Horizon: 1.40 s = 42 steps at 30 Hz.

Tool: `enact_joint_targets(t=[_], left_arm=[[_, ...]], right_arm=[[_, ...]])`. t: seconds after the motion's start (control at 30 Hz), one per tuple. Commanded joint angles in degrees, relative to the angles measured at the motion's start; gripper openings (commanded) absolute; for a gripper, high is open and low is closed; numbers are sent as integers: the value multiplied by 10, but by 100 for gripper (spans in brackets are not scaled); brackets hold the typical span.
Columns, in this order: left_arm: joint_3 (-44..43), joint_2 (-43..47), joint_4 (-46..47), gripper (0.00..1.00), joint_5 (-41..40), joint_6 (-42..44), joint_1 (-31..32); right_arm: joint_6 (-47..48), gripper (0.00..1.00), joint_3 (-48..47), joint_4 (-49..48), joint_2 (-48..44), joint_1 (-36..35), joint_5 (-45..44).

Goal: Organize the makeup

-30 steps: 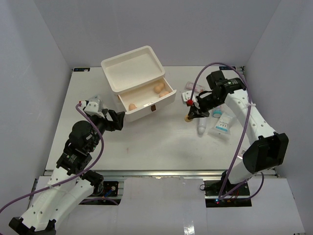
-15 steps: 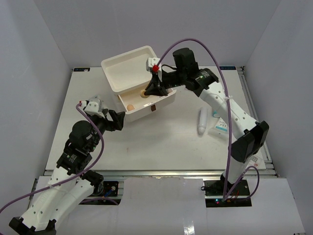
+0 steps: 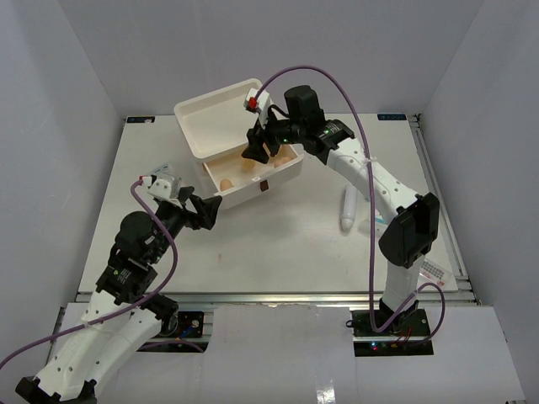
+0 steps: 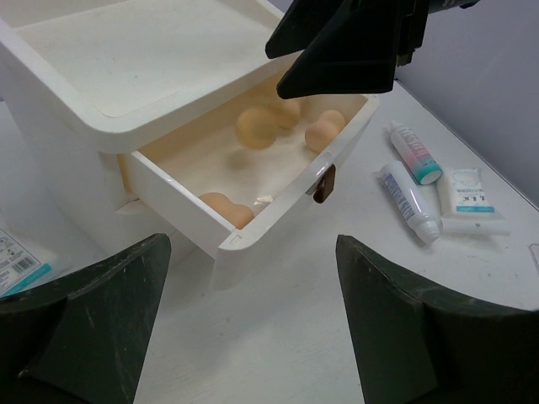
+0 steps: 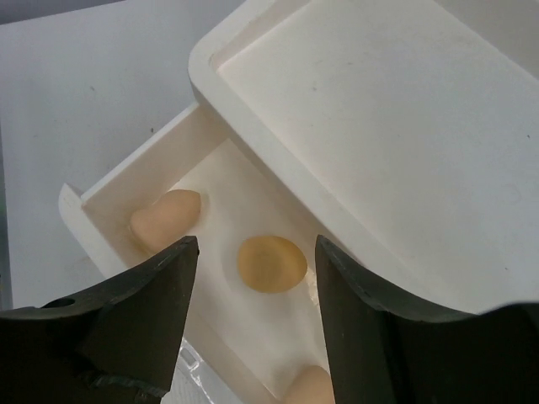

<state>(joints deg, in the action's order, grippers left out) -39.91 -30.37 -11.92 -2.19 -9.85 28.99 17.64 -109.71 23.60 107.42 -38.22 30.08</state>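
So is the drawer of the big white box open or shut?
Open: the white drawer sticks out, with tan egg-shaped sponges lying inside.

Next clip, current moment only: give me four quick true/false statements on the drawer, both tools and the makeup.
1. The drawer is pulled open. True.
2. The right tool is clamped on a sponge. False: its jaws stand apart over the drawer, and the sponge below touches neither finger.
3. The left tool holds a tube. False: it is open and empty, facing the drawer front.
4. A white tube lies on the table, outside the drawer. True.
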Motion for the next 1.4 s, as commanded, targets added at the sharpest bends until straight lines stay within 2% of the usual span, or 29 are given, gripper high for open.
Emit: enact_joint_targets(t=[0.0,0.13,0.2,0.27,0.33,0.4,0.43,0.47,0.6,0.67,0.73,0.8,0.9,0.97,1.1,1.37], left_arm=[[4,-2,11,90,21,8,-2],[4,-5,13,89,21,4,-2],[4,-10,17,89,16,2,-2],[2,-21,17,86,-8,-8,-3],[-13,-40,8,80,-44,-21,-3],[-43,-83,-5,59,-62,-32,-3],[-62,-97,-8,53,-68,-39,-3],[-77,-109,-11,48,-71,-45,-3],[-143,-163,-24,25,-80,-65,-4],[-180,-192,-39,21,-90,-68,-8],[-212,-221,-59,21,-109,-71,-19],[-238,-255,-75,35,-82,-83,-42],[-261,-300,-84,53,12,-109,-127],[-285,-326,-91,57,81,-128,-181],[-330,-407,-118,63,131,-152,-232],[-384,-498,-137,65,121,-175,-254]], right_arm=[[-11,66,1,-35,-48,4,33],[27,69,47,-32,-107,13,79],[83,69,71,0,-133,25,151],[201,67,93,77,-157,37,232],[381,65,111,213,-174,39,300],[594,61,142,340,-196,38,334],[680,59,162,372,-209,36,331],[715,57,187,384,-219,32,320],[695,31,235,355,-230,12,227],[671,24,259,327,-230,9,191],[647,22,288,284,-230,2,157],[622,21,309,223,-228,-4,114],[603,19,336,156,-212,-15,65],[586,19,336,132,-197,-18,54],[567,19,325,102,-176,-25,41],[549,20,302,58,-134,-35,-3]])
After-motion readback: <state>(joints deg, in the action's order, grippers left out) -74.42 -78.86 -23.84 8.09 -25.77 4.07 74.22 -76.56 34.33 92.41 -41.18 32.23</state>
